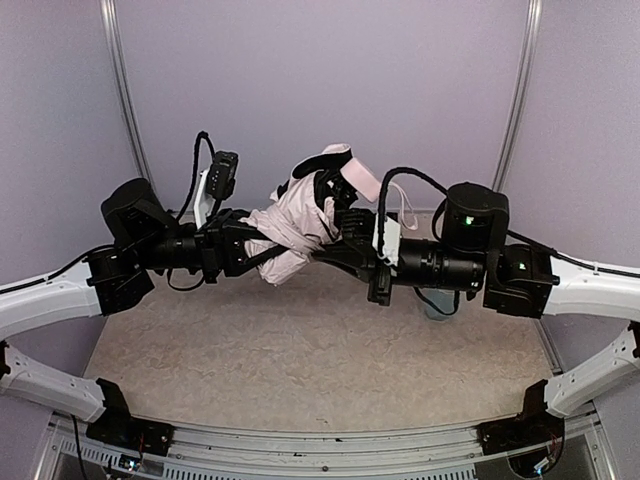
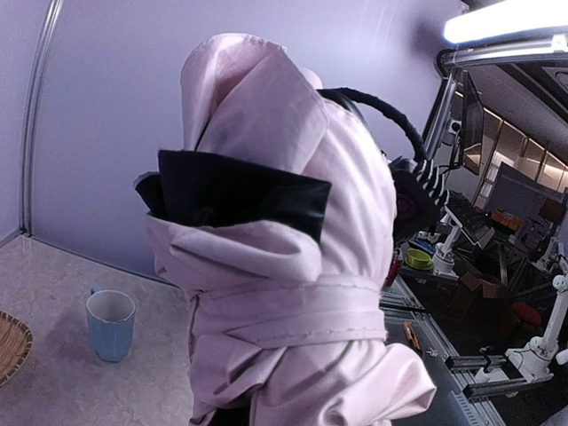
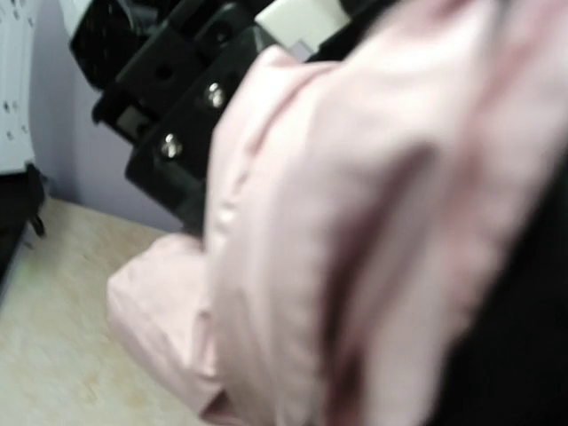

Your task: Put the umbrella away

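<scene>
- The woven tray (image 2: 9, 348) appears only in the left wrist view, cut off at the left edge so that just its rim shows on the table (image 1: 300, 350).
- The left gripper (image 1: 243, 252) reaches in from the left in the overhead view, and its tips disappear into pink fabric. The jaws are nearly shut, pinching the fabric. Its own wrist camera shows no fingers at all.
- The umbrella (image 1: 300, 225) hangs in the air above the middle of the table, bunched between the two grippers.
  - The left wrist view fills with its pale-pink folds and a band of black lining, which the overhead view only hints at.
  - The right wrist view shows the same fabric very close and blurred, with the black screwed body of the other gripper just behind it.
- The right gripper (image 1: 345, 228) meets the bundle from the right. Fabric and its own black housing cover the fingertips, so I cannot tell how its jaws stand.
- The blue mug (image 2: 110, 325) stands upright and plain to see in the left wrist view. From overhead only a sliver of it peeks out under the right arm.
</scene>
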Available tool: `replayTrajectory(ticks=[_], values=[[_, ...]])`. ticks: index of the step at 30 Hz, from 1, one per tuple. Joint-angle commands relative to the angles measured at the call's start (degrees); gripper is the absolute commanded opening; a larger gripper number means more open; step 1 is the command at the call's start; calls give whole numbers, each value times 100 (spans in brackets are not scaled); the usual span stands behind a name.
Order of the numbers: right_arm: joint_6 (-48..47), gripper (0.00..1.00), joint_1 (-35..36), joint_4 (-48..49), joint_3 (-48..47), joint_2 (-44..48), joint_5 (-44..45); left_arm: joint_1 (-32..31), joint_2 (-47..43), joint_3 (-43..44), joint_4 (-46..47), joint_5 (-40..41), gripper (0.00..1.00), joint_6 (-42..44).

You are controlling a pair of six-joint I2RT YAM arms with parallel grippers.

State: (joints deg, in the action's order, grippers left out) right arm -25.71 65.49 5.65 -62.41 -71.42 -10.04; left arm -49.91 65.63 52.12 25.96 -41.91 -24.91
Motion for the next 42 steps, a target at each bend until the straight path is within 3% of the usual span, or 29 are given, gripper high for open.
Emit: replayTrajectory(ticks=[1, 6, 15, 25, 32, 42], values=[[-755, 0, 92, -675, 205, -106, 1284, -181, -411, 542, 969, -631, 0, -26], [-1423, 0, 113, 888, 656, 114, 1731, -1013, -131, 718, 115, -330, 0, 819], [-1051, 0, 209, 3077, 763, -110, 728, -1262, 456, 245, 802, -227, 0, 408], [-347, 22, 495, 3897, 1084, -92, 553, -1249, 336, -48, 139, 727, 0, 741], [317, 31, 508, 4388, 1432, 190, 471, -1234, 270, 18, -205, 983, 0, 1020], [1242, 44, 425, 4262, 1564, 335, 973, -1223, 121, -234, 718, 1282, 0, 695]])
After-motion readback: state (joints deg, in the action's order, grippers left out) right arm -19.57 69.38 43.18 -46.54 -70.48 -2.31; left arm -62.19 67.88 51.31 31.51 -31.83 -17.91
